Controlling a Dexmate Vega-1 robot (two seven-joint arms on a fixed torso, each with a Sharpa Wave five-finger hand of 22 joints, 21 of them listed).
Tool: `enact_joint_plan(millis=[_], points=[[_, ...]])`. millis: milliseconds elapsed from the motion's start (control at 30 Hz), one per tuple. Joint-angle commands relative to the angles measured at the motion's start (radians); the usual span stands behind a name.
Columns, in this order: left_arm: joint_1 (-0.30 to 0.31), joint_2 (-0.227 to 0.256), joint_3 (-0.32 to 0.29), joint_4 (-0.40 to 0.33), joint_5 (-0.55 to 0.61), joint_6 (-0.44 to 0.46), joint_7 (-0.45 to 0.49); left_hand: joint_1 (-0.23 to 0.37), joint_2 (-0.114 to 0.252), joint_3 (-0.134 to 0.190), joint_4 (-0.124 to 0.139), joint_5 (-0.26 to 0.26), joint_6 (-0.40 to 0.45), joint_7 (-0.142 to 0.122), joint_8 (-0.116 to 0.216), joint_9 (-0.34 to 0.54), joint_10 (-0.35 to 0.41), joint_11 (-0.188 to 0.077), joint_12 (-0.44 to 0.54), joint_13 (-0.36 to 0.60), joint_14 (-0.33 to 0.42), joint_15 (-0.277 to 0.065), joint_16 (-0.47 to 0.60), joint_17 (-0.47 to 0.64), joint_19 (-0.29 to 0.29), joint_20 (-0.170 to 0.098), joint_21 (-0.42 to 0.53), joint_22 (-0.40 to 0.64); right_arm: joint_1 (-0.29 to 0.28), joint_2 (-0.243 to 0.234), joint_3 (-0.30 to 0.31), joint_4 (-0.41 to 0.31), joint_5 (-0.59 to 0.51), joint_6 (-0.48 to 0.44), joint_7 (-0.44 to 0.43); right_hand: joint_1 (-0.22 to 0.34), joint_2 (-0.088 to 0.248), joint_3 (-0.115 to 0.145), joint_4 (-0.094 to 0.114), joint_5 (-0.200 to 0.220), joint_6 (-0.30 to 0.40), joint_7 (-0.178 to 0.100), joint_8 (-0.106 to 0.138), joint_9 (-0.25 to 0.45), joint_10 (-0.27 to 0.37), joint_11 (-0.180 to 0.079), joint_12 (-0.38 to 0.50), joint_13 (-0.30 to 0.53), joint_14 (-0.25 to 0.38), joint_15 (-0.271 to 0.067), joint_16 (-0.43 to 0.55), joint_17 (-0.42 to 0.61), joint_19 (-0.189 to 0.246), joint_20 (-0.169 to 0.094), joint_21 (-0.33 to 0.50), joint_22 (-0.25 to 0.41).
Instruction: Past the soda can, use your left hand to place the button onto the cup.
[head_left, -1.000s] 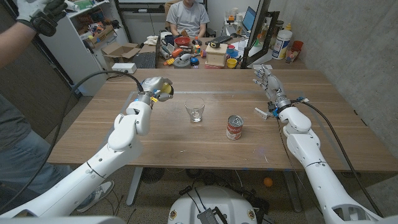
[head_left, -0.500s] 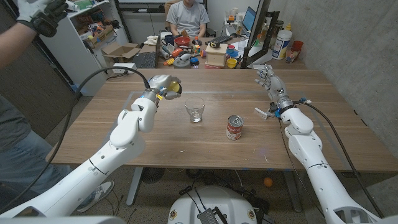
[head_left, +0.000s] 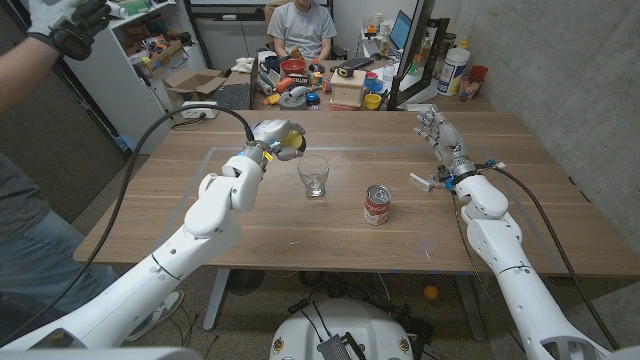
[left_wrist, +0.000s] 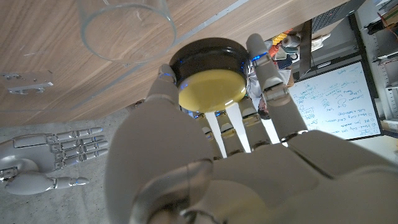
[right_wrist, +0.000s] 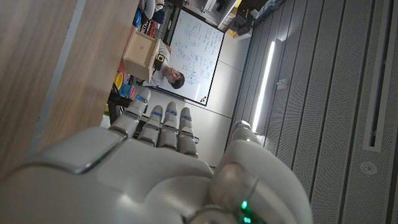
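Observation:
My left hand (head_left: 272, 137) holds the button (head_left: 293, 145), a black disc with a yellow top (left_wrist: 210, 85), above the table just left of the clear glass cup (head_left: 313, 179). In the left wrist view the fingers (left_wrist: 267, 68) wrap the button's rim and the cup's open mouth (left_wrist: 124, 28) lies close beyond it. The red soda can (head_left: 377, 205) stands upright to the right of the cup, nearer the front. My right hand (head_left: 437, 130) is raised at the far right of the table, fingers straight and apart, holding nothing; the same hand (left_wrist: 53, 152) shows in the left wrist view.
The wooden table (head_left: 250, 230) carries a small white clip-like part (head_left: 421, 182) near my right wrist. A person sits behind the far edge among cluttered shelves and a desk. Another person's gloved hand (head_left: 70, 25) is raised at the upper left.
My left hand has carried the button rightward, from well left of the cup to just beside its rim. My right hand has barely shifted.

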Motion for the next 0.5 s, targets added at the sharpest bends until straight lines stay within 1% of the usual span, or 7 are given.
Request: enact_joint_plan(millis=[33,367,500], points=[[0.015,-0.017,-0.001,-0.012,0.011,-0.051,-0.004,0.025,0.035,0.023,0.016,0.007,0.013,0.001,0.002,0.003,0.008,-0.005,0.000,0.004,0.026,-0.020,-0.001,0.008,-0.010,0.002,-0.005,0.003,-0.010,-0.001,0.010,-0.005,0.007,0.006,-0.002,-0.002,0.007,0.001,-0.007,0.006,0.004,0.005,0.003,0.004,0.004,0.001,0.002,0.003,0.005,0.001,-0.001,0.003,0.009,-0.004,-0.004,0.003],[0.029,-0.027,-0.002,-0.010,0.016,-0.083,0.006,0.025,0.034,0.024,0.016,0.006,0.012,0.001,0.001,0.002,0.008,-0.002,-0.002,0.006,0.026,-0.018,-0.003,0.009,-0.024,0.006,-0.010,0.004,-0.016,-0.001,0.014,0.000,0.010,0.013,-0.001,-0.002,0.007,0.001,-0.008,0.006,0.004,0.005,0.002,0.004,0.006,0.001,0.003,0.003,0.007,0.001,-0.001,0.003,0.010,-0.004,-0.007,0.004],[0.032,-0.033,0.002,-0.006,0.017,-0.093,0.009,0.025,0.034,0.024,0.016,0.006,0.012,0.001,0.001,0.002,0.009,-0.005,-0.003,0.007,0.026,-0.017,-0.004,0.009,-0.027,0.007,-0.011,0.004,-0.017,-0.003,0.015,0.001,0.009,0.015,0.001,-0.002,0.007,0.000,-0.008,0.006,0.004,0.006,0.003,0.004,0.006,0.002,0.002,0.003,0.006,0.001,-0.002,0.003,0.010,-0.004,-0.008,0.004]])
